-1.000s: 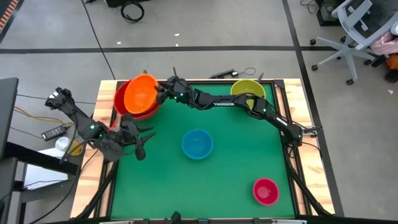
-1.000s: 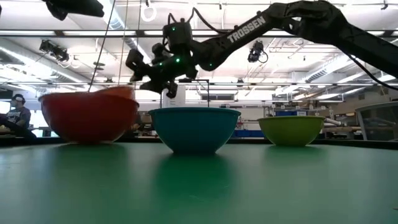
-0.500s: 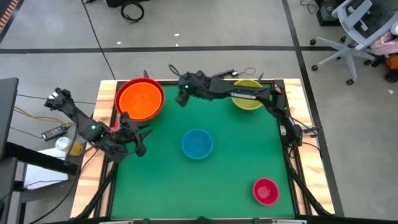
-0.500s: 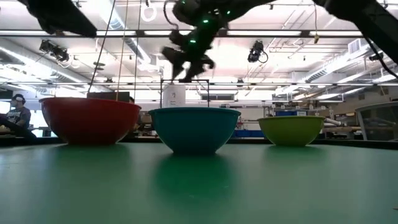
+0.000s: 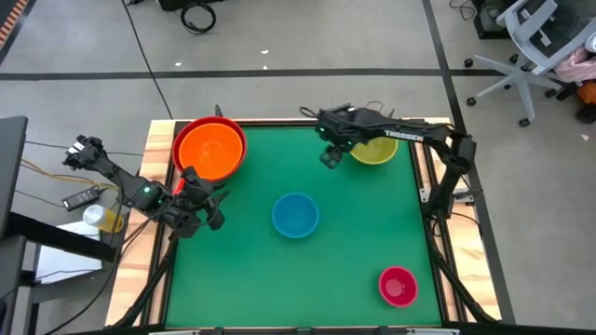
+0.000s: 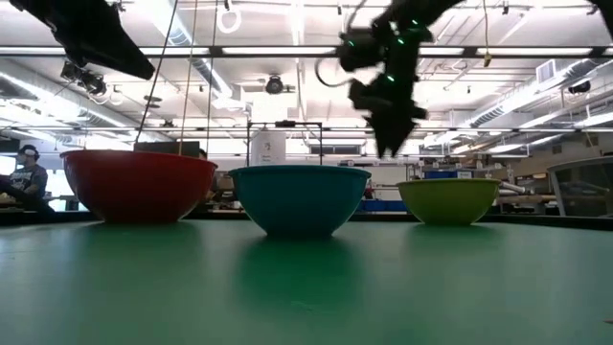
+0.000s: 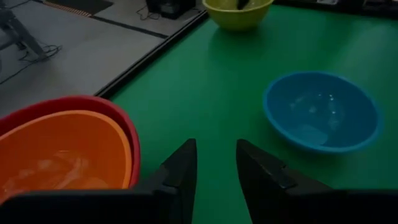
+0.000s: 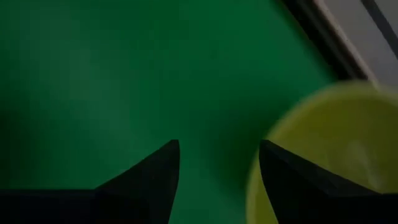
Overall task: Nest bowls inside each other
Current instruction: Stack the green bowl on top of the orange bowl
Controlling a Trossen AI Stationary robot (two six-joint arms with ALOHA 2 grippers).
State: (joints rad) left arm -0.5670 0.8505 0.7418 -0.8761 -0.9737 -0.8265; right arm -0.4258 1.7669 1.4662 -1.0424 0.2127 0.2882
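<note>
An orange bowl (image 5: 212,149) sits nested inside a red bowl (image 5: 177,147) at the far left of the green table. A blue bowl (image 5: 295,215) stands on its base at mid-table. A yellow bowl (image 5: 374,149) is at the far right and a pink bowl (image 5: 399,286) at the near right. My right gripper (image 5: 331,156) hangs open above the table, pointing down, just left of the yellow bowl's rim (image 8: 323,149) and touching nothing. My left gripper (image 7: 214,165) hovers open near the table's left edge, beside the red bowl, with nothing between its fingers.
Wooden rails (image 5: 438,140) frame the table. Cables and small items lie off its left side (image 5: 88,200). Bare green mat lies between the blue bowl and the pink bowl (image 5: 345,251). A person sits far off in the room at the left (image 6: 29,177).
My right gripper has let go of the orange bowl and swung along the far edge toward the table's right, tipping to point down beside the yellow bowl. The orange bowl, tilted on the red bowl before, now sits level inside it.
</note>
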